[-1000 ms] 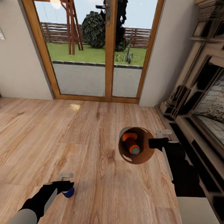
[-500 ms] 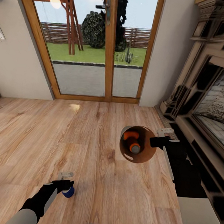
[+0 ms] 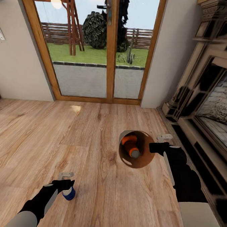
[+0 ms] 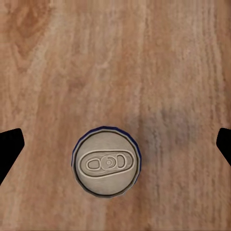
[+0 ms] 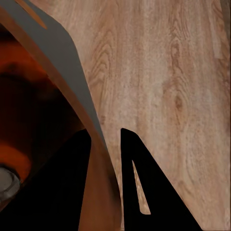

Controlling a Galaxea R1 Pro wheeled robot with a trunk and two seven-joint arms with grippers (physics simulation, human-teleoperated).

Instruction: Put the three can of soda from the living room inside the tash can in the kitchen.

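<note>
Blue can [image 4: 106, 161] stands upright on the wood floor [image 3: 99, 179], w/ the left gripper [image 4: 115, 144] hanging right above it, jaws spread wide and clear of both sides. Can sits a bit off-centre btwn the tips, so I'd nudge over first, drop straight down, then close round the body. Right gripper [image 5: 105, 144] pinches the bin's [image 3: 136, 154] rim; bin is tilted, two orange cans [image 3: 131, 145] inside.

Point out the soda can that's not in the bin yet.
The dark blue can, upright on the wood floor beneath the open left end effector. The orange cans already lie inside the trash can, gripped by the right end effector.
</note>
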